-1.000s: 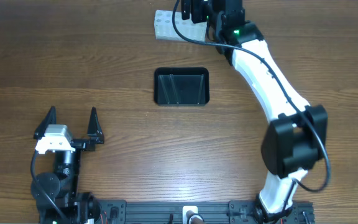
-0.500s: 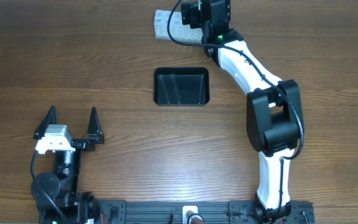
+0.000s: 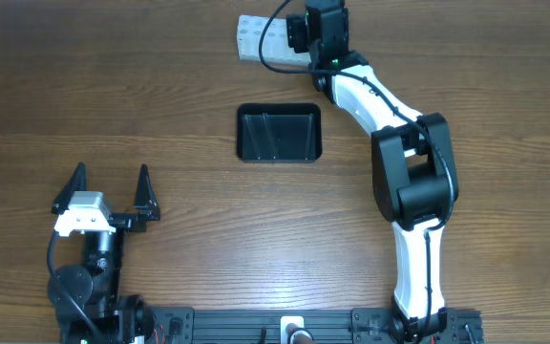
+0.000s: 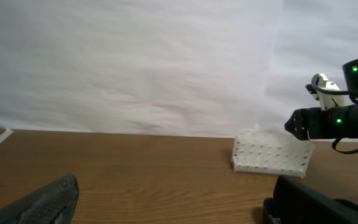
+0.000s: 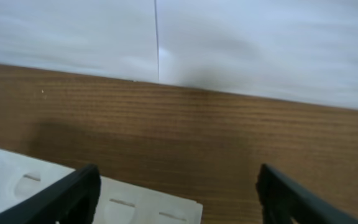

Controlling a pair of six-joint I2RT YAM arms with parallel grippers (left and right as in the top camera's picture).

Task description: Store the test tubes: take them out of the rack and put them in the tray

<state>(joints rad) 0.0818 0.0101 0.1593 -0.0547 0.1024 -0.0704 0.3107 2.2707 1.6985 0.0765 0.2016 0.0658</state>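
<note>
- Top view: a white perforated plastic rack [image 3: 256, 40] sits at the wooden table's [image 3: 113, 86] far edge. A black rectangular plastic tray [image 3: 279, 134] lies nearer, apart from it. The right gripper [image 3: 299, 33] is at the rack's right end. The left gripper [image 3: 111, 174], fingers spread and empty, is well apart.
- Left wrist view: the rack [image 4: 270, 154] stands beside the right gripper [image 4: 300, 124].
- Right wrist view: the right gripper's [image 5: 177, 174] fingers [image 5: 73, 193] stand wide apart, empty, above the rack [image 5: 135, 205].

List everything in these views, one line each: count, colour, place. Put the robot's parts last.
white perforated plastic rack: one, white, far edge of the table, beyond the tray
black rectangular plastic tray: one, black, middle of the table
brown wooden table: one, brown, under everything
plain white backdrop: one, white, behind the table's far edge
left gripper: one, black fingers, open, near side at the left, apart from rack and tray
right gripper: one, black fingers, open, at the rack
</note>
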